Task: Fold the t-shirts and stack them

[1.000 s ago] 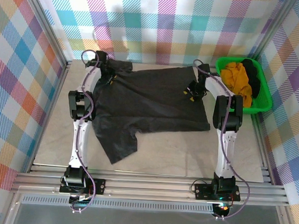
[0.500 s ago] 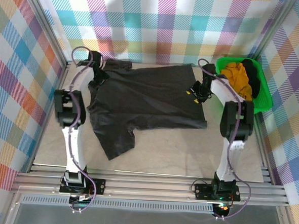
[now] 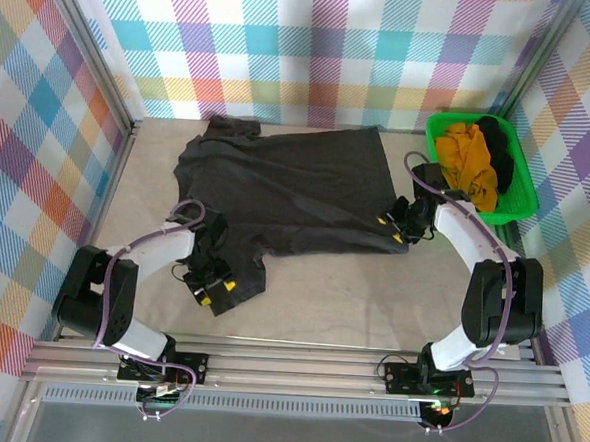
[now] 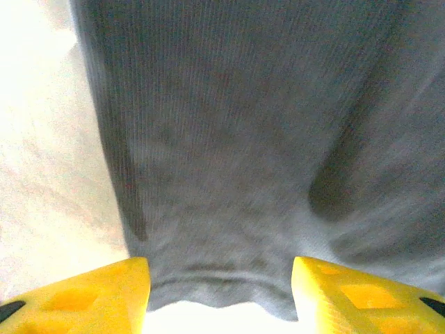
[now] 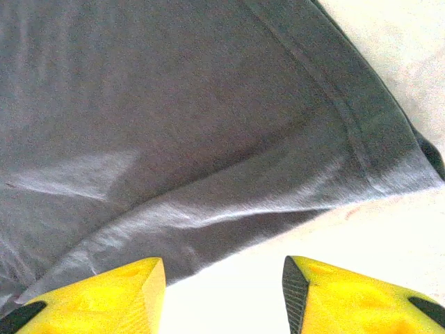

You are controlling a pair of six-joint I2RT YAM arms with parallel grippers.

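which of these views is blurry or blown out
Left wrist: the charcoal t-shirt is soft and smeared, and the table beside it is blown out white. Right wrist: sharper, its hem stitching readable, though the bare table is washed out. Top external: evenly lit, crisp.

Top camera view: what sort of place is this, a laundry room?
Probably a robot test cell, not a laundry room: a left arm and right arm bolted to a metal rail, plaid backdrop walls boxing in the table, and a charcoal t-shirt spread flat.
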